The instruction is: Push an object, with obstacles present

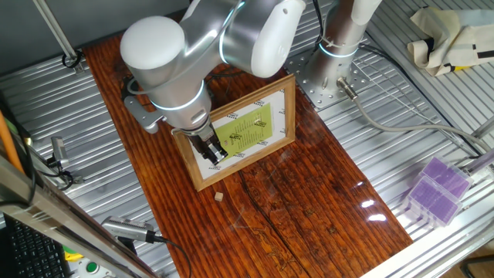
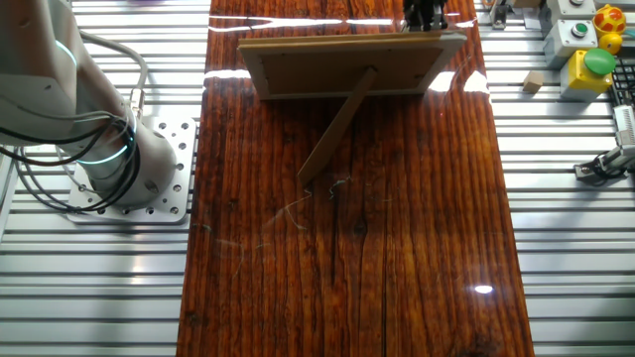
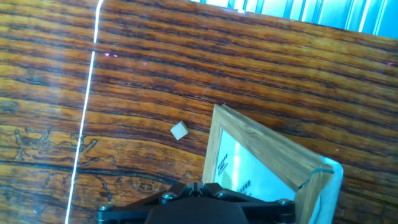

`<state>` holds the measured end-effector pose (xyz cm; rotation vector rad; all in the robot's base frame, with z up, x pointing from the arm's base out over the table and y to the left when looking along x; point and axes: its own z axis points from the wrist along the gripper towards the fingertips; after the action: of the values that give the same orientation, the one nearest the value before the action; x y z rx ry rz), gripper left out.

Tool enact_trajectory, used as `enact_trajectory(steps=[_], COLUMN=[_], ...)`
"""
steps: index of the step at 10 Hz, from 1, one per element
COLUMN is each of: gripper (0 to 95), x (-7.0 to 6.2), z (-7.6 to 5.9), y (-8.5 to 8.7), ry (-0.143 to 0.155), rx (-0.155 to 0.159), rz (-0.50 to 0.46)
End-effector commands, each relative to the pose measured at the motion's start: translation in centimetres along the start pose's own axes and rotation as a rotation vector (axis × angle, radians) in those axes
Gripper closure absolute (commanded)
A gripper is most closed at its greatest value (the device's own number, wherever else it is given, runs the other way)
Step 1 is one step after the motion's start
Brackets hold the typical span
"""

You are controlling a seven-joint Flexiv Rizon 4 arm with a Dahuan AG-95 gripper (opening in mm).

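The tiny pale beige cube [image 1: 219, 196] lies on the dark wooden board, just in front of the lower left corner of the picture frame [image 1: 239, 131]. In the hand view the cube [image 3: 180, 130] sits left of the frame's corner [image 3: 249, 140], apart from it. My gripper [image 1: 215, 154] hangs over the frame's left part, its black fingers together and empty. In the hand view the gripper [image 3: 196, 185] shows its black body at the bottom edge. The other fixed view shows the frame's back [image 2: 347, 64] with its prop leg and the gripper [image 2: 425, 14] behind it. The cube is hidden there.
Purple boxes [image 1: 436, 189] stand on the metal table at the right. The arm's base [image 2: 129, 169] is bolted beside the board. A button box [image 2: 593, 61] and a small wooden block [image 2: 534, 82] lie off the board. A metal tool [image 1: 127, 229] lies left of it.
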<state>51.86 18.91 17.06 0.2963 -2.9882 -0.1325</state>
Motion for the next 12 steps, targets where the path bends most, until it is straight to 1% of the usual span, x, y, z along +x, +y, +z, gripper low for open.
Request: enact_trajectory(steps=[1, 2, 6, 10, 12], gripper=[95.0, 95.0, 95.0, 95.0, 95.0], x=[-0.35, -0.48, -0.40, -0.40, -0.40], z=[0.40, 0.59, 0.68, 0.68, 0.68], y=[0.32, 0.44, 0.41, 0.41, 0.41], ry=[-0.001, 0.000, 0.005, 0.001, 0.006], rx=[0.000, 0.001, 0.000, -0.002, -0.001], rz=[0.013, 0.020, 0.024, -0.011, -0.024])
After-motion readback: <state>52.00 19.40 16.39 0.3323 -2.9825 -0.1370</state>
